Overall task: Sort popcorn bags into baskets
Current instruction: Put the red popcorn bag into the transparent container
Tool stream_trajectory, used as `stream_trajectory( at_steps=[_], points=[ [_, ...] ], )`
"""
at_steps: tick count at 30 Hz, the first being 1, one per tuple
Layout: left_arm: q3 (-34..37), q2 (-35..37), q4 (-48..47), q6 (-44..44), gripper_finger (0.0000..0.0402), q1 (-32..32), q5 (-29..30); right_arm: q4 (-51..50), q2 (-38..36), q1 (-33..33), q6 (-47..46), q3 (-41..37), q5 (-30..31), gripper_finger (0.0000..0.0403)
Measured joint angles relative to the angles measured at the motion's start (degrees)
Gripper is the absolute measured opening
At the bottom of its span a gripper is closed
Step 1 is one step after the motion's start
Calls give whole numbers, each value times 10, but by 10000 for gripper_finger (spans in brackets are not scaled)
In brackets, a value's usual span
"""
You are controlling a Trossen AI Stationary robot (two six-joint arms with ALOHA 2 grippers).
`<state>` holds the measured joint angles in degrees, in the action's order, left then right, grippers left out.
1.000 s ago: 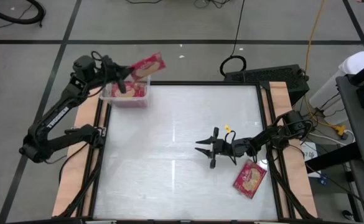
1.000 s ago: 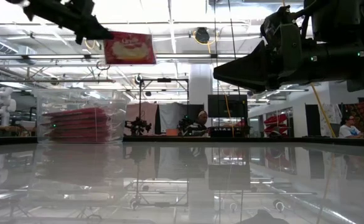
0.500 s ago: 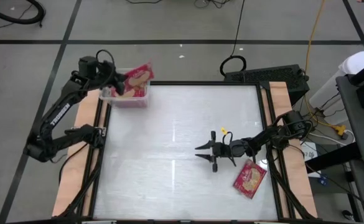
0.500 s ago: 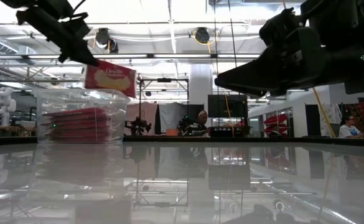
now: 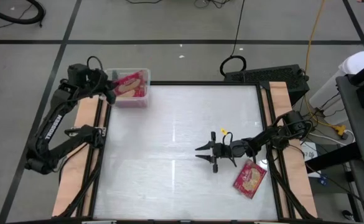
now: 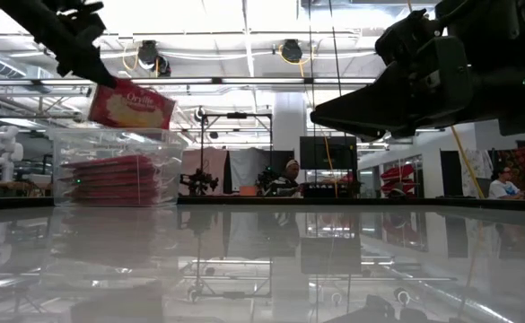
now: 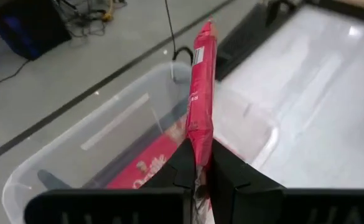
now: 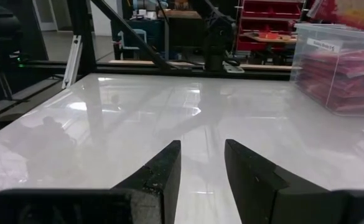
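Note:
My left gripper (image 5: 109, 88) is at the table's far left corner, shut on a red popcorn bag (image 5: 129, 83). It holds the bag over the clear plastic basket (image 5: 143, 98), which has several red bags (image 6: 109, 170) stacked flat inside. In the low view the held bag (image 6: 133, 106) hangs tilted just above the basket's rim (image 6: 118, 131). Another popcorn bag (image 5: 250, 179) lies flat on the table near its right edge. My right gripper (image 5: 204, 154) is open and level, low over the table beside that bag, with nothing between its fingers (image 8: 163, 171). My left gripper pinches the bag's near end (image 7: 198, 163) between its two fingers, with the bag edge-on in the gap. The fingers come from the table's left, slanting down. The bag juts out beyond the fingertips, lifted clear and tilted over the basket's open top.
The table's glossy white top (image 5: 175, 130) is bare between the basket and the right gripper. Wooden side rails (image 5: 82, 124) run along both edges. A dark box (image 5: 269, 76) and cables sit behind the far right corner.
My left gripper has drawn back toward the table's left edge, sunk and tipped its fingers downward, staying shut on the bag. The bag has come from beyond the basket's far right corner to over the basket. It is lower and more tilted.

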<state>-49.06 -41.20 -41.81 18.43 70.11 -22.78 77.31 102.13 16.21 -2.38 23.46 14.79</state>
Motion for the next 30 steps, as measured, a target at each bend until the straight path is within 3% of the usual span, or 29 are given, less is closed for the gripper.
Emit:
stream_trajectory(
  at_steps=[8, 20, 25, 30],
  points=[
    [0, -48, -33, 51, 33, 0, -1, 0, 0, -1, 17, 0, 0, 116],
    [0, -51, -25, 49, 37, -9, 22, 0, 0, -1, 20, 0, 0, 116],
    [0, -61, 0, 37, 54, -35, 83, 0, 0, -1, 20, 0, 0, 116],
    [0, -81, 24, 17, 117, -73, 170, 0, 0, -1, 20, 0, 0, 116]
  ],
)
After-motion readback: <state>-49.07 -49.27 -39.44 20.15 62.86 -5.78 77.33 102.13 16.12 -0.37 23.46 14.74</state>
